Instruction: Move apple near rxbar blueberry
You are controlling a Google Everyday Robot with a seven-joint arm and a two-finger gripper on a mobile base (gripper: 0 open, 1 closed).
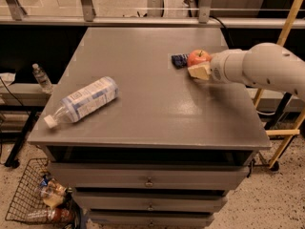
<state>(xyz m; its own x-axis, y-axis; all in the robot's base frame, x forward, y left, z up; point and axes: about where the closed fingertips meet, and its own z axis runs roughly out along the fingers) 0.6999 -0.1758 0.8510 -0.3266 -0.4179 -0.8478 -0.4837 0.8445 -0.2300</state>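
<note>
The red-orange apple (197, 57) sits on the grey table (143, 109) at the back right. The dark navy rxbar blueberry (179, 59) lies flat just to its left, about touching it. My gripper (199, 69) reaches in from the right on a thick white arm (257, 68). Its pale tip is at the apple's near side and hides the apple's lower part.
A large clear plastic bottle (82, 101) with a white-blue label lies on its side at the table's front left. Drawers are below the tabletop. A wire basket (35, 194) with bottles stands on the floor at the left. A wooden frame (286, 128) stands at the right.
</note>
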